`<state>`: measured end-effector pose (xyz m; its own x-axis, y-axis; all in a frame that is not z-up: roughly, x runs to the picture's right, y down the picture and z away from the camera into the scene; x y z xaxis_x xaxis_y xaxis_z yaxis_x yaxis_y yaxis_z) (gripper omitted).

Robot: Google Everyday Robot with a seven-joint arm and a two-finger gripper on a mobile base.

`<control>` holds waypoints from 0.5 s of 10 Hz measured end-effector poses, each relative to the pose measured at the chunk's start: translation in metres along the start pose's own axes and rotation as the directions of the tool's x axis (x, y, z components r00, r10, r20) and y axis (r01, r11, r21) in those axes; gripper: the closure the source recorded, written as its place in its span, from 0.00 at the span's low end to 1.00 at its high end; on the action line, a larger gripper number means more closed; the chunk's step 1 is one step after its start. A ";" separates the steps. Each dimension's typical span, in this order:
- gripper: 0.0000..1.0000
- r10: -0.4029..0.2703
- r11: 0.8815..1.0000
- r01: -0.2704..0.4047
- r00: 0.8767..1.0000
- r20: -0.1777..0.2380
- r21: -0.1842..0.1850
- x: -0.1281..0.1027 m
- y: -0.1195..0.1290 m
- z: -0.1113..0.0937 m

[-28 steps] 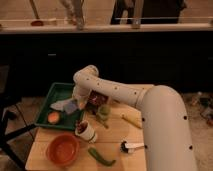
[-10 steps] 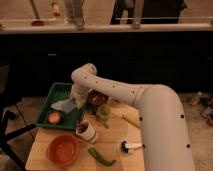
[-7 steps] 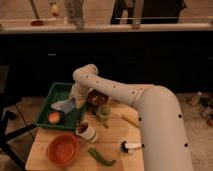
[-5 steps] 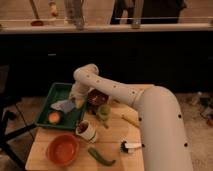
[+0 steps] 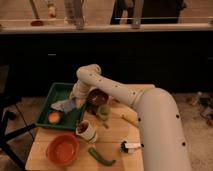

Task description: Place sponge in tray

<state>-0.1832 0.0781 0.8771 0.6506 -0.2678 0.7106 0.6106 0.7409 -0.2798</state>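
The dark green tray (image 5: 56,92) lies on the left of the wooden table. The arm reaches down from the right, and my gripper (image 5: 78,101) hangs low over the tray's right side. A small blue-grey block, the sponge (image 5: 76,104), shows right at the gripper's tip, inside the tray by its right rim. I cannot tell whether it is held or resting. A paler grey flat piece (image 5: 64,105) and a small orange round thing (image 5: 54,117) lie in the tray.
A dark bowl (image 5: 97,96) and a green cup (image 5: 103,111) stand just right of the gripper. A white cup (image 5: 86,130), an orange-red bowl (image 5: 62,149), a green pepper (image 5: 101,156) and a small white object (image 5: 129,146) lie nearer the table's front.
The arm and gripper have hardly moved; they stay over the tray's right side. Nothing else on the table has shifted.
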 end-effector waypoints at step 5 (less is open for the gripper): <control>0.20 0.003 1.000 -0.003 1.000 0.015 -0.002 0.001 -0.003 0.002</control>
<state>-0.1854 0.0767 0.8793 0.6457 -0.2558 0.7194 0.6094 0.7404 -0.2837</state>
